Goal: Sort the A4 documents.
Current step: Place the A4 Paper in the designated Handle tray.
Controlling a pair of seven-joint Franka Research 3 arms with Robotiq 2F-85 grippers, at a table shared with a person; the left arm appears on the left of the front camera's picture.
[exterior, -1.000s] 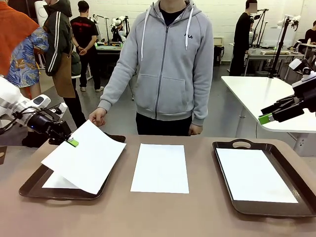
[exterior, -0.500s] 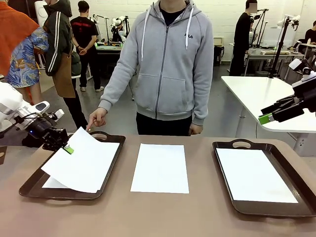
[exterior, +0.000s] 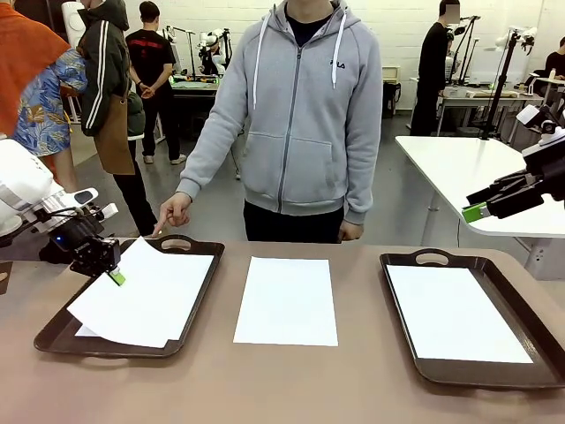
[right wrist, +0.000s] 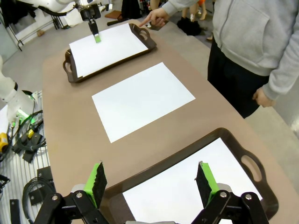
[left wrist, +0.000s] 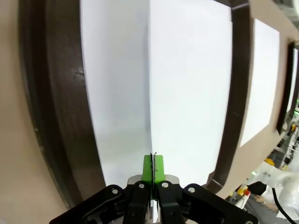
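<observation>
My left gripper [exterior: 116,276] is shut on the left edge of a white A4 sheet [exterior: 146,296], held low over the left brown tray [exterior: 199,291]. Another sheet [exterior: 84,331] lies flat under it in that tray. In the left wrist view the green pads [left wrist: 153,169] pinch the sheet's [left wrist: 191,93] edge. A further A4 sheet [exterior: 287,299] lies on the table in the middle, and one [exterior: 455,311] rests in the right tray [exterior: 433,258]. My right gripper [exterior: 475,212] hangs open in the air above the right tray, with nothing between its fingers [right wrist: 98,179].
A person in a grey hoodie stands at the far edge, one hand [exterior: 174,210] pointing at the left tray's far handle, the other hand [exterior: 350,231] at the table edge. A white table [exterior: 459,168] stands behind on the right.
My left gripper has lowered and drawn left with the sheet, which now lies nearly flat over the left tray. The right arm has stayed still.
</observation>
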